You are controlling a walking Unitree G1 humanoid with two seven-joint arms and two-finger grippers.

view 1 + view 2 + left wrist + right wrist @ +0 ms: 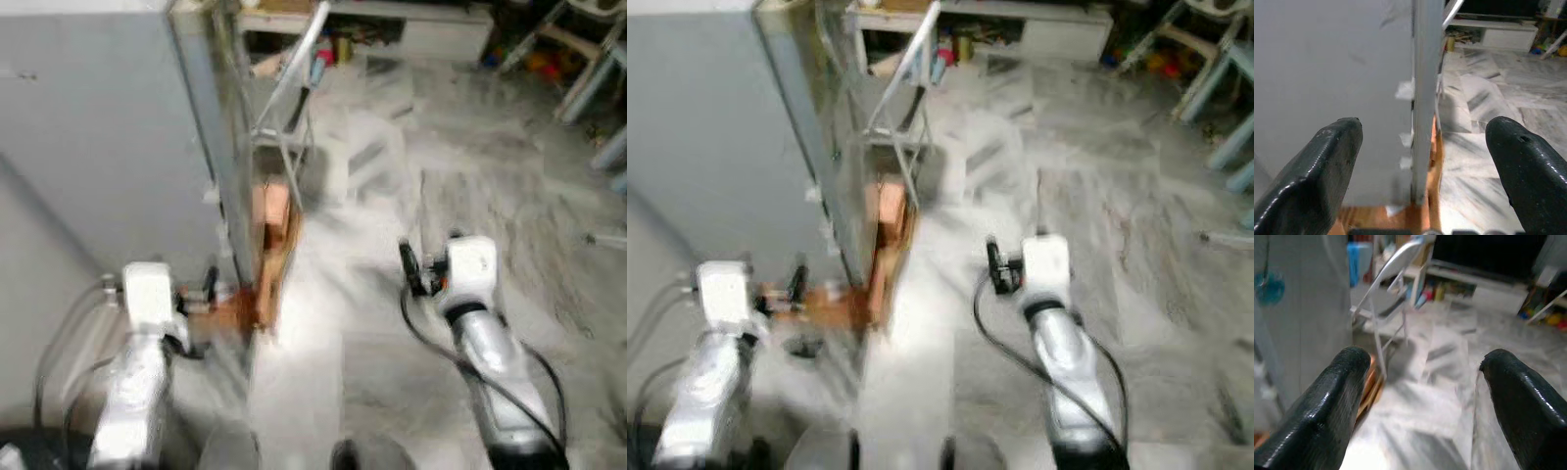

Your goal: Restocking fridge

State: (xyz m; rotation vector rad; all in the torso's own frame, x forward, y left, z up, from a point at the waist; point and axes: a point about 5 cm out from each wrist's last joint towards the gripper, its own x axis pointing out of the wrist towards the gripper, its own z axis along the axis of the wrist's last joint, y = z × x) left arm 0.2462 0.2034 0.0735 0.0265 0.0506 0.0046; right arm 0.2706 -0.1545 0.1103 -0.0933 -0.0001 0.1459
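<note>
The tall grey fridge (98, 147) stands at the left with its door closed, resting on a brown wooden base (274, 245). My left gripper (201, 287) is held low, close to the fridge's front corner. In the left wrist view its fingers (1317, 166) stand wide apart and empty, pointing at the fridge's corner edge (1425, 73). My right gripper (409, 266) hovers over the marble floor to the right of the fridge. It is open and holds nothing, as the right wrist view shows by its spread fingers (1327, 406). Both eye views are blurred.
A white folding chair (294, 88) leans just beyond the fridge corner. A low white cabinet (431, 29) with clutter runs along the far wall. Chair legs and toys (588, 69) stand at the far right. Grey marble floor (470, 166) lies between.
</note>
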